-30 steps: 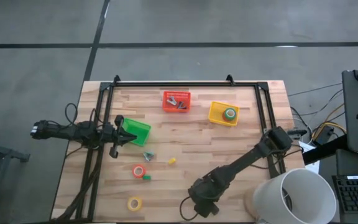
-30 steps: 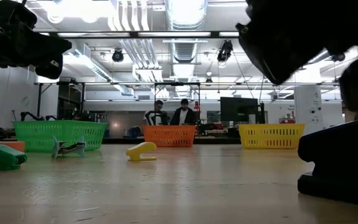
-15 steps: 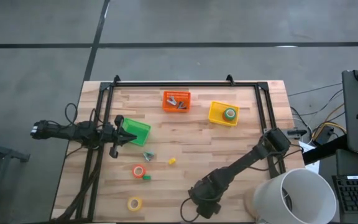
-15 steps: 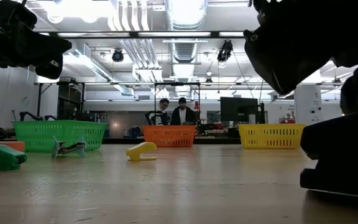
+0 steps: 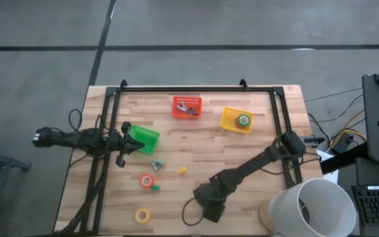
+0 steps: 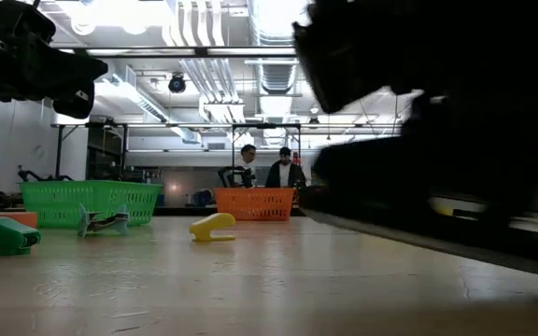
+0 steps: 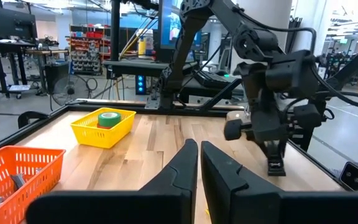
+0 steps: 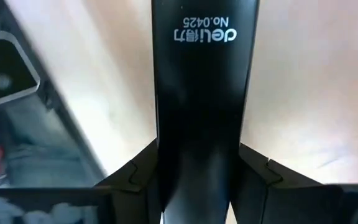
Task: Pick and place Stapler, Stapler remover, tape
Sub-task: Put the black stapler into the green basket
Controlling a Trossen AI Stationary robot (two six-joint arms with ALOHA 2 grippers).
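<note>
The black stapler (image 8: 204, 93), printed with pale lettering, sits between the fingers of my right gripper (image 8: 199, 180), which is shut on it. In the high view this gripper (image 5: 208, 212) is near the table's near edge, at mid-width. My left gripper (image 7: 199, 163) is shut and waits by the green basket (image 5: 143, 138) at the table's left. A red tape roll (image 5: 147, 180) and a yellow one (image 5: 142, 214) lie flat on the wood. A green roll (image 5: 243, 120) lies in the yellow basket (image 5: 228, 125). A small yellow staple remover (image 5: 182, 170) lies mid-table. My right gripper pinches the stapler between its two fingers (image 8: 135, 177), one on each long side (image 8: 166, 155), toward the end away from the lettering. The fingers point down and the stapler runs on beyond them along their line. In the left wrist view the stapler (image 7: 275, 163) points down below the gripper, lifted off the wood.
An orange basket (image 5: 187, 106) with metal pieces stands at the far middle. A greyish clip-like piece (image 5: 155, 164) and a small green piece (image 5: 155, 187) lie near the red roll. A black frame (image 5: 176, 89) borders the table. A white bucket (image 5: 311, 207) stands off the near right corner.
My right gripper has moved toward the table's left, carrying the stapler. In the low view the stapler, which stood on the wood at the right, has risen off it and swung across to the left.
</note>
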